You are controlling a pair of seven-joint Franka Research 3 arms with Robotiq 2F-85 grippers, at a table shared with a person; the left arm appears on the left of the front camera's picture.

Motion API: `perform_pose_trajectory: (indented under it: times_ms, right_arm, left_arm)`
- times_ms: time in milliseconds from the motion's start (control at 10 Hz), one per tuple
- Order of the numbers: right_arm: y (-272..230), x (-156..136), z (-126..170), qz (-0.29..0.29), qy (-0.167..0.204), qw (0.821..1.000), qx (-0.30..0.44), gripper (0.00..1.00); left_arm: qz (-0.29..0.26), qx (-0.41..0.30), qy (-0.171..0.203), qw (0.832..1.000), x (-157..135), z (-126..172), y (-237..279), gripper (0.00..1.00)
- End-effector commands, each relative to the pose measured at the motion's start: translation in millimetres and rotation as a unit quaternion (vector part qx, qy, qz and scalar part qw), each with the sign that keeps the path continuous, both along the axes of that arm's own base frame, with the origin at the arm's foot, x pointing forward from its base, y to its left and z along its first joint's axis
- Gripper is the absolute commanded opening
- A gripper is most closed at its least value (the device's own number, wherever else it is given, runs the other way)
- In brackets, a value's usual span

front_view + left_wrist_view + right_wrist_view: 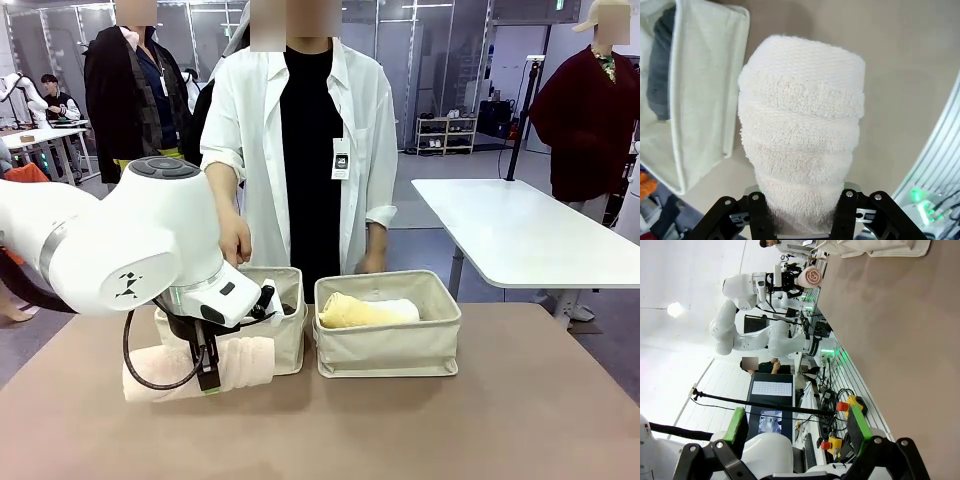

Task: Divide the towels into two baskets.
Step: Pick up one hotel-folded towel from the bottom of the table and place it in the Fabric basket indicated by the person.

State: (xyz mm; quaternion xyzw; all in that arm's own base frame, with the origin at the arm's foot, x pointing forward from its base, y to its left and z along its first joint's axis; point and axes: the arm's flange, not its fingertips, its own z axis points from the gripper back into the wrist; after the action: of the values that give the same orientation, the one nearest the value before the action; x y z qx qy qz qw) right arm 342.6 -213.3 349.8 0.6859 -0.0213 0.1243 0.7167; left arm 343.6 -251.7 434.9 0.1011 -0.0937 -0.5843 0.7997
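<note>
1. Now I am clamping my left gripper [802, 212] around the middle of the pale pink rolled terry towel [195, 368], held up in the air above the table's left front.
2. I am keeping the left beige canvas basket [287, 335] just behind it; my right gripper [797, 440] is hanging wide apart, farther off.

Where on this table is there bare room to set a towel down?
Free: the broad strip in front of the right basket, and the table's right end. Crowded: the left front, where the left gripper holds the pink towel in the air in front of the left basket.
</note>
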Motion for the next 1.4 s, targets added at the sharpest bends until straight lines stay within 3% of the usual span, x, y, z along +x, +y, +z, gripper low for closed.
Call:
perform_pose_trajectory:
  times_ms: [0,100,300,500,700,1000,1100,1200,1300]
  right_arm:
    - [4,-4,1,-0.005,-0.003,1.000,-0.002,1.00]
    - [4,-4,1,-0.005,-0.003,1.000,-0.002,1.00]
    - [4,-4,1,-0.005,-0.003,1.000,-0.002,1.00]
    - [4,-4,1,-0.005,-0.003,1.000,-0.002,1.00]
    - [4,-4,1,-0.005,-0.003,1.000,-0.002,1.00]
    - [4,-4,1,-0.005,-0.003,1.000,-0.002,1.00]
    - [4,-4,1,-0.005,-0.003,1.000,-0.002,1.00]
    - [4,-4,1,-0.005,-0.003,1.000,-0.002,1.00]
    - [4,-4,1,-0.005,-0.003,1.000,-0.002,1.00]
  left_arm:
    - [-0.086,0.030,-0.058,0.994,33,17,-3,0.51]
    - [-0.090,0.067,-0.062,0.992,59,28,-2,0.51]
    - [-0.143,0.051,-0.058,0.987,101,50,6,0.51]
    - [-0.183,0.055,-0.055,0.980,148,48,-6,0.51]
    - [-0.173,0.044,-0.044,0.983,192,46,-11,0.51]
    - [-0.160,0.059,-0.015,0.985,232,29,-18,0.51]
    - [-0.153,0.053,0.002,0.987,238,26,-18,0.71]
    - [-0.148,0.054,0.007,0.988,240,24,-16,0.82]
    - [-0.142,0.054,0.009,0.988,241,24,-14,1.00]
